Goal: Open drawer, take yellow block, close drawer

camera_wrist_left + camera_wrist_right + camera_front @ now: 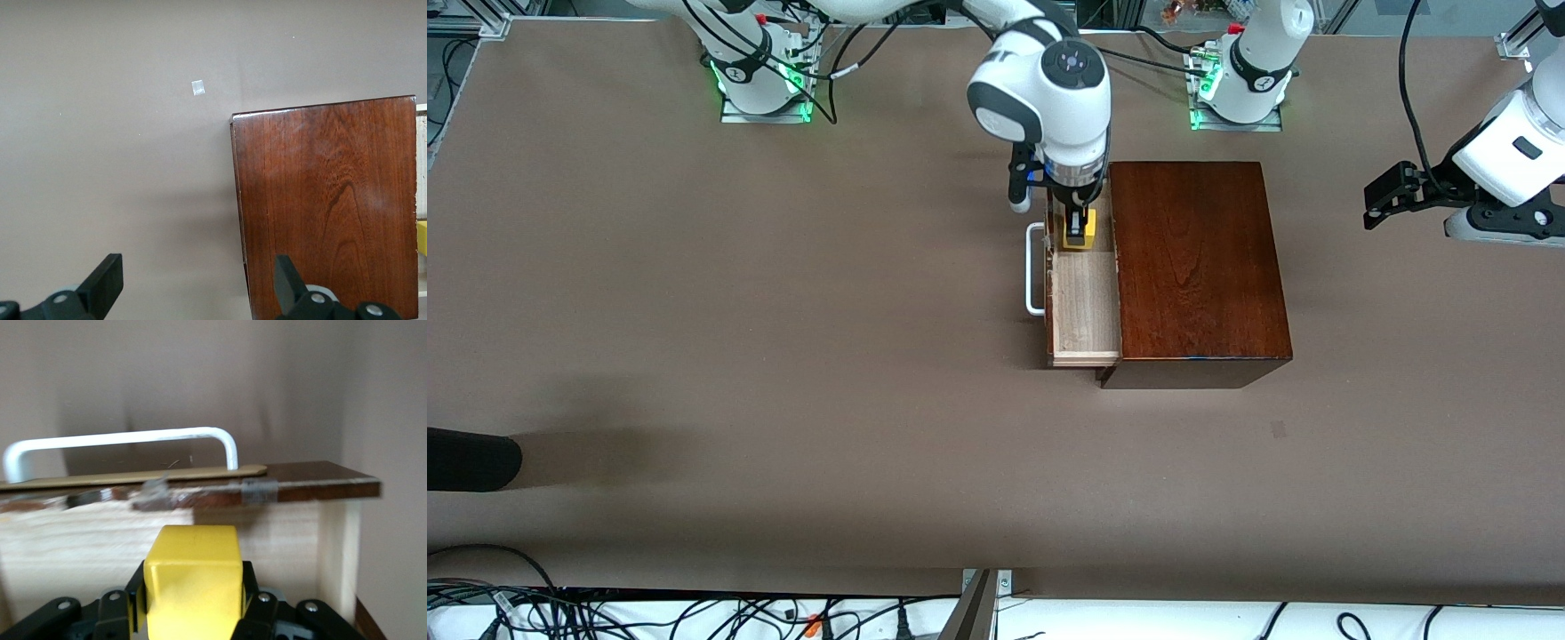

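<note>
The drawer [1085, 307] stands pulled out of the mahogany box [1196, 267] toward the right arm's end of the table, its white handle [1034, 271] outermost. My right gripper [1079, 233] reaches down into the end of the drawer farther from the front camera and is shut on the yellow block [1079, 240]. In the right wrist view the yellow block [193, 577] fills the gap between the black fingers [250, 590], with the drawer front [300, 490] and handle [120, 440] ahead of it. My left gripper [1376, 203] waits open over the table at the left arm's end, beside the box [327, 200].
A small grey tape mark [1279, 429] lies on the brown table nearer the front camera than the box. A black object [471, 458] pokes in at the right arm's end. Cables [694, 613] run along the table's near edge.
</note>
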`<state>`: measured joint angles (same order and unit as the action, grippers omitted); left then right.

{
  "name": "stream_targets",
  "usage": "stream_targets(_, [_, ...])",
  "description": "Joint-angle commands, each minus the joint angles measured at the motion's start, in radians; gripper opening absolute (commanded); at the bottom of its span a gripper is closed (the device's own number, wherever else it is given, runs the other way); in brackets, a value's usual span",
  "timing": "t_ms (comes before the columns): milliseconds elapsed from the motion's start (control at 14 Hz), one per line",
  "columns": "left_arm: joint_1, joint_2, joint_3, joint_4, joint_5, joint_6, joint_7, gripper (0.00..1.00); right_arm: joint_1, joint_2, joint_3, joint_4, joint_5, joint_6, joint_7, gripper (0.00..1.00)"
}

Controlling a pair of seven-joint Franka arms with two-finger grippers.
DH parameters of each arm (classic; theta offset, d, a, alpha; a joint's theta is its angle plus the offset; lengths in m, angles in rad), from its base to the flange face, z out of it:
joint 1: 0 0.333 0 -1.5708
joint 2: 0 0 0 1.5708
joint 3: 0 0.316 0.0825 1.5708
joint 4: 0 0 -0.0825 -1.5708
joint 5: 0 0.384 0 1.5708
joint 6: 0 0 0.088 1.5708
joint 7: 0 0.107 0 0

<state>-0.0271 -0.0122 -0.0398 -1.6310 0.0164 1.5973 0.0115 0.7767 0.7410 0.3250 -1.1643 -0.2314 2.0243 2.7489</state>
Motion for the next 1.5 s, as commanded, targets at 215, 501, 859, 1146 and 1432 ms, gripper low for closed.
stream_targets(215, [-0.002, -0.008, 0.0, 0.01, -0.007, -0.017, 0.015, 1.0, -0.028, -0.129, 0.005, 0.11, 0.012, -0.223, -0.169, 0.01])
stream_targets(501, [-0.004, -0.008, 0.0, 0.01, -0.007, -0.017, 0.015, 1.0, -0.184, -0.187, 0.003, 0.084, 0.096, -0.329, -0.62, 0.0])
stream_targets(859, [-0.004, -0.008, -0.002, 0.01, -0.007, -0.017, 0.015, 1.0, -0.437, -0.212, -0.003, 0.041, 0.182, -0.413, -1.228, 0.0])
stream_targets(1146, [-0.007, -0.008, -0.02, 0.01, -0.033, -0.06, 0.018, 1.0, -0.615, -0.201, -0.007, -0.017, 0.182, -0.414, -1.703, 0.0])
stream_targets(1432, [-0.01, 0.038, -0.187, 0.008, -0.067, -0.106, 0.018, 1.0, -0.76, -0.134, -0.011, -0.08, 0.176, -0.323, -2.093, 0.0])
